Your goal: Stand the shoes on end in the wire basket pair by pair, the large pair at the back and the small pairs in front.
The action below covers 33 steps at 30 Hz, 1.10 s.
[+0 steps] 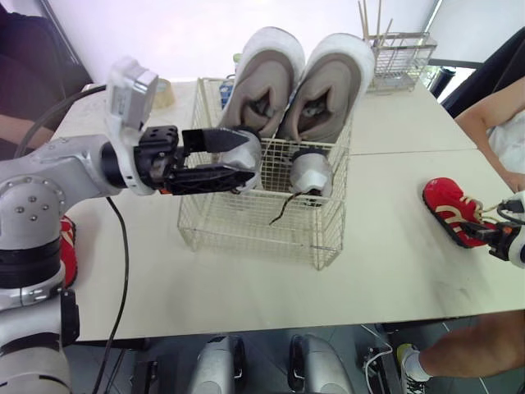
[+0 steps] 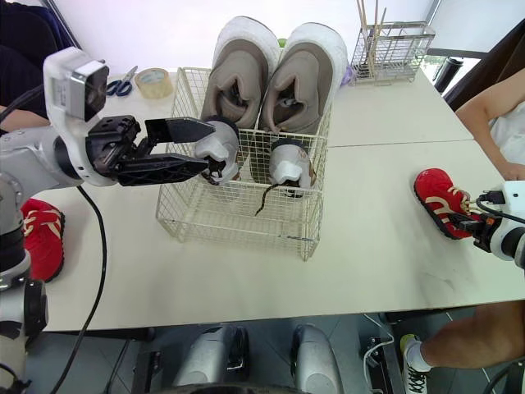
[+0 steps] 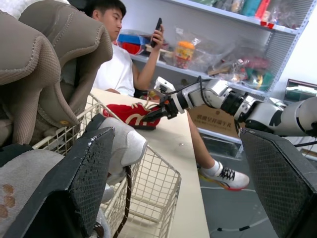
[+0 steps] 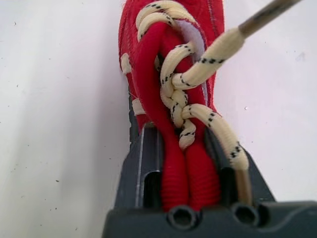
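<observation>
Four shoes (image 1: pixel 316 98) upright in the wire basket (image 1: pixel 246 230).
Left jaws apart, small grey shoe (image 1: pixel 246 149) at their tips; right jaws clamped on a red shoe (image 1: pixel 449 209).

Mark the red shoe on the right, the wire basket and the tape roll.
red shoe (image 2: pixel 436 197), right eye view, striped side of the upper
wire basket (image 2: pixel 238 220), right eye view, front wall
tape roll (image 2: pixel 156 92), right eye view, near side

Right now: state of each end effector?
Left end effector: open.
Right end effector: shut on the red shoe.
</observation>
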Each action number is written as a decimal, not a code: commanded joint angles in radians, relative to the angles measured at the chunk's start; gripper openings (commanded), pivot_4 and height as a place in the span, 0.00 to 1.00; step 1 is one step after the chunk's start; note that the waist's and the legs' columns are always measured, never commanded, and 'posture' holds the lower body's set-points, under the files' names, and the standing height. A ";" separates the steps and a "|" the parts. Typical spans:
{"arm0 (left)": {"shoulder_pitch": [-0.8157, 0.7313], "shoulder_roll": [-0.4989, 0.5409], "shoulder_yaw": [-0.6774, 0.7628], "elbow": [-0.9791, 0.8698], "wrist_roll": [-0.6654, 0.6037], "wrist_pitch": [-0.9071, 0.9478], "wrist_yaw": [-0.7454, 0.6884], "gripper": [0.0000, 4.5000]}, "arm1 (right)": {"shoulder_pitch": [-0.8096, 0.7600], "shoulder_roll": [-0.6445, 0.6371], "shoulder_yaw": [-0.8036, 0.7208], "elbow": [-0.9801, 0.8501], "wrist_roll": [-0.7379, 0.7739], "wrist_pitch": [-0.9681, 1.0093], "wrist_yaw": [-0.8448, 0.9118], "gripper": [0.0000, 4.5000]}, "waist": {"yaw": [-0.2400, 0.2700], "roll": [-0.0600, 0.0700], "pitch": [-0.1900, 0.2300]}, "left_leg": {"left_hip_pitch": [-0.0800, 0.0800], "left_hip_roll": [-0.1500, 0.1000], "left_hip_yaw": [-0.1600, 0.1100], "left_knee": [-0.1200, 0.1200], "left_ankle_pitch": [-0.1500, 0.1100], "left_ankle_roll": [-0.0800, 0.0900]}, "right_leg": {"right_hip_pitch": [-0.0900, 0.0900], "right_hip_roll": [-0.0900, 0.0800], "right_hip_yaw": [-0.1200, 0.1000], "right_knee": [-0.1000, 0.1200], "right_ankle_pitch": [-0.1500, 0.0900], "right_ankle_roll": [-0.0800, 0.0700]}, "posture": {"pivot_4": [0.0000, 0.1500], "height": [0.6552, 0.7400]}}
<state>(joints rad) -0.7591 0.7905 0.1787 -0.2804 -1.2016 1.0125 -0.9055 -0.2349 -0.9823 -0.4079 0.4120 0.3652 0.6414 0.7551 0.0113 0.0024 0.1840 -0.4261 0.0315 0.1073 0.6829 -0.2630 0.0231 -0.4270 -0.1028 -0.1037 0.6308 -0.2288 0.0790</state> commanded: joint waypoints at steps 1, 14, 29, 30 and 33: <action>-0.022 0.001 0.018 -0.011 0.007 -0.021 -0.007 0.93 | -0.007 -0.038 -0.035 -0.069 -0.007 -0.064 0.017 0.08 | -0.001 0.000 0.000 | 0.000 0.000 0.000 0.000 0.000 0.000 | 0.000 0.000 0.000 0.000 0.000 0.000 | 1.00 1.00; -0.134 -0.065 0.015 0.153 0.028 -0.035 -0.048 0.93 | -0.225 -0.192 -0.061 -0.238 -0.055 -0.330 0.014 0.08 | 0.000 0.001 0.000 | 0.000 0.000 0.000 0.000 0.000 -0.001 | 0.000 0.000 0.000 0.000 0.000 0.000 | 1.00 1.00; -0.227 0.008 -0.035 0.322 0.146 -0.010 -0.278 0.93 | -0.592 -0.112 0.144 -0.651 0.264 -0.273 0.264 0.08 | 0.003 0.000 0.000 | 0.000 0.000 0.000 0.001 0.000 0.000 | -0.001 0.000 0.000 0.000 0.000 0.000 | 1.00 1.00; -0.235 0.016 -0.037 0.334 0.151 -0.005 -0.296 0.93 | -0.609 -0.109 0.163 -0.661 0.270 -0.269 0.283 0.08 | 0.003 0.000 0.000 | -0.001 0.000 0.000 0.001 0.000 0.000 | -0.001 0.000 0.000 0.000 0.000 0.000 | 1.00 1.00; -0.269 0.046 -0.047 0.363 0.146 0.040 -0.359 0.93 | -0.667 -0.108 0.260 -0.662 0.220 -0.334 0.394 0.08 | -0.002 -0.001 0.001 | -0.001 0.000 0.001 0.001 0.000 0.001 | -0.001 0.000 0.000 0.000 0.000 0.000 | 1.00 1.00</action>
<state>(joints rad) -0.9829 0.8076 0.1281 0.0878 -1.0489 1.0337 -1.2233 -0.8625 -1.0831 -0.1633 -0.2351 0.6040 0.3518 1.0970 0.0095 0.0017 0.1847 -0.4270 0.0318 0.1080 0.6838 -0.2634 0.0237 -0.4279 -0.1027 -0.1035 0.6306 -0.2286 0.0792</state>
